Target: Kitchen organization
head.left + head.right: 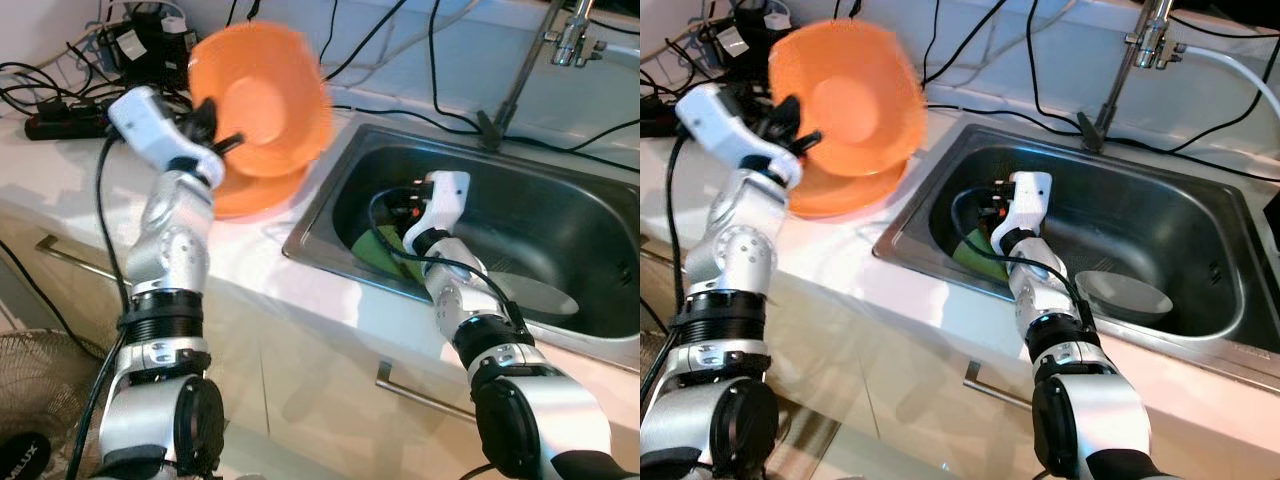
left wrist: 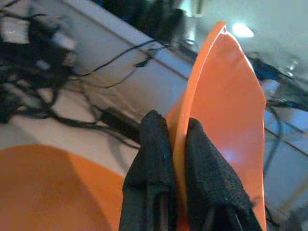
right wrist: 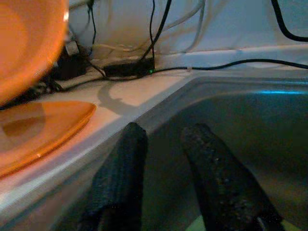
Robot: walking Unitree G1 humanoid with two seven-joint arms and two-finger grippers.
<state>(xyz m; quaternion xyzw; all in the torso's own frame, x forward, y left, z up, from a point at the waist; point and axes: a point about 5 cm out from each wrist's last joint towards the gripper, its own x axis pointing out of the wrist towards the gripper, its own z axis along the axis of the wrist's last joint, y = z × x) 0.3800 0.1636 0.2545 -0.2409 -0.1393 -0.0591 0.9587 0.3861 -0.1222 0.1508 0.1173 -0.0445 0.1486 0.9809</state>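
My left gripper [image 2: 177, 126] is shut on the rim of an orange bowl [image 1: 262, 100]. It holds the bowl tilted on edge above the counter, left of the sink. Under the bowl an orange plate [image 1: 250, 195] lies flat on the white counter. Above the steel sink [image 1: 560, 200], near its left wall, my right gripper [image 3: 166, 132] is open with nothing between its fingers. Just below it in the basin lies a green item [image 1: 375, 250]. A pale bowl [image 1: 1125, 295] rests on the sink floor further right.
A faucet [image 1: 575, 35] stands behind the sink. Black cables and a power strip [image 1: 60, 120] crowd the back left of the counter. Drawer handles [image 1: 415, 392] run along the cabinet front below. A fan [image 1: 40, 380] stands on the floor at lower left.
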